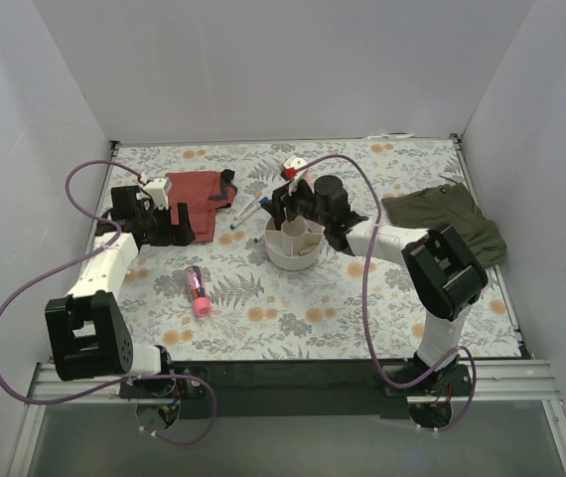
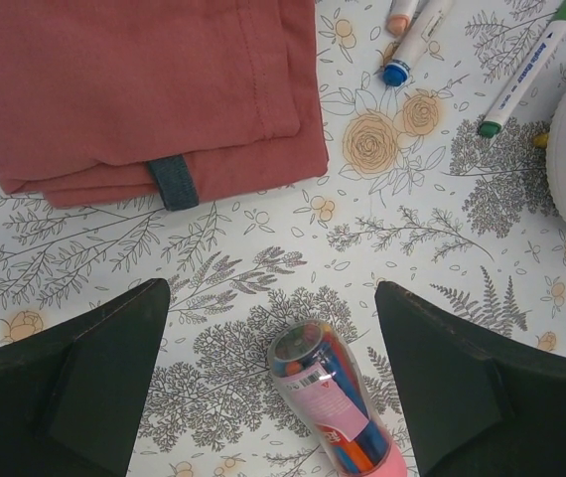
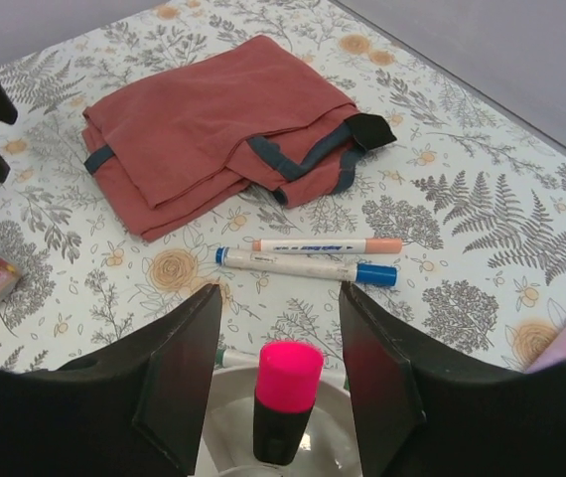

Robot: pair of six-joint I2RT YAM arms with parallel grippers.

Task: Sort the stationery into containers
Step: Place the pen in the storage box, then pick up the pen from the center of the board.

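Your right end effector (image 3: 281, 298) hangs over the white desk organiser (image 1: 288, 260), its fingers spread apart and gripping nothing. Between them, touched by neither, the black highlighter with the pink cap (image 3: 288, 383) stands upright in one of the organiser's outer compartments. That is the one piece of stationery you can count as sorted. I cannot tell whether anything else lies in the outer compartments, since the arm covers much of the rim in the top view.

Your left end effector (image 2: 268, 298) is also wide open and holds nothing. It hovers above the tabletop (image 1: 362, 318). The clear pink-capped tube of pens (image 2: 333, 407) lies on its side below and between the fingers, and the folded rust-red cloth (image 2: 144, 89) is just beyond.

As I judge it, most of the job is left to do. The tube is on the tabletop, well apart from the organiser. Three slim pens lie loose between the red cloth and the organiser: a blue-capped pen (image 3: 303, 266), a peach-capped pen (image 3: 328, 245) just beside it, and a green-tipped marker (image 2: 526, 70) whose tip comes close to the organiser's wall. A tiny yellow bit (image 2: 541, 139), perhaps an eraser, sits by that wall too. The olive-green cloth (image 1: 447, 221) at the right is not stationery, so leave it and the red cloth where they are.
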